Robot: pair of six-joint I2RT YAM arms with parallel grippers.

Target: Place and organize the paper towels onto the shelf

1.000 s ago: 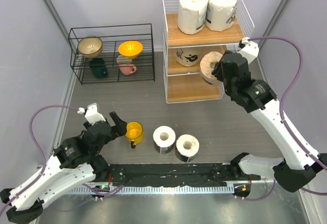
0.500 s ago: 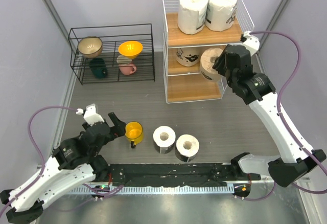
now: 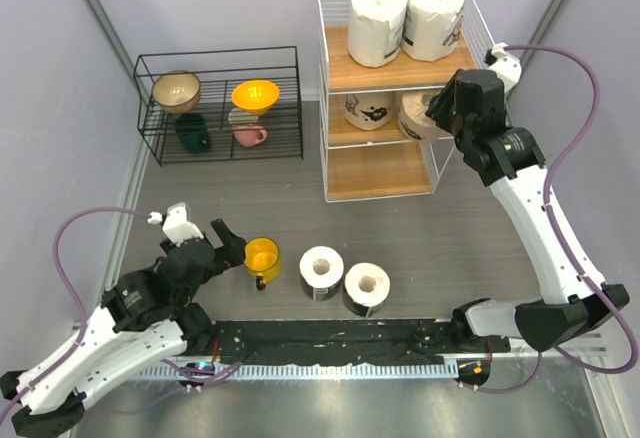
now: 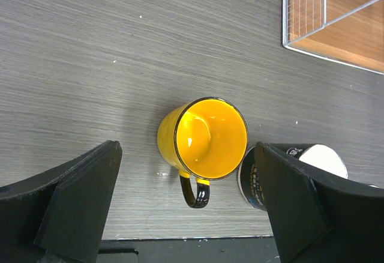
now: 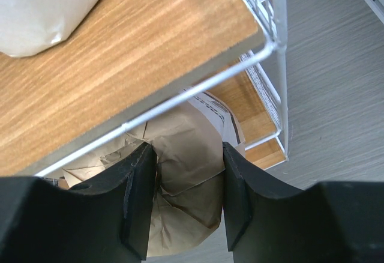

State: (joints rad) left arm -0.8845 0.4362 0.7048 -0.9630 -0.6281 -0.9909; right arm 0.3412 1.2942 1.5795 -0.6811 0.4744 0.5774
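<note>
Grey wood-grain desk (image 3: pixel 450 248), lilac walls, and all the action was up at the shelf (image 3: pixel 420 70). The right hand (image 5: pixel 187 182) was clamped narrow on the brown roll (image 3: pixel 414 116), with the paper crumpling between its pads. That roll sat at the open edge of the middle board (image 3: pixel 343 135), just under the top tier's wire rim. Beside it on the same tier stood a printed roll (image 3: pixel 366 110). Two white rolls (image 3: pixel 377 23) were up top, and two more rolls (image 3: pixel 321 272) waited on the desk near the yellow cup (image 3: pixel 263 256). The left hand (image 4: pixel 189 200) hung wide apart over that cup, holding nothing. To do this well, I'd say: slide the brown roll deeper, keep it below the wire, stop short of bumping the printed neighbour, and let go only once the board carries its weight.
</note>
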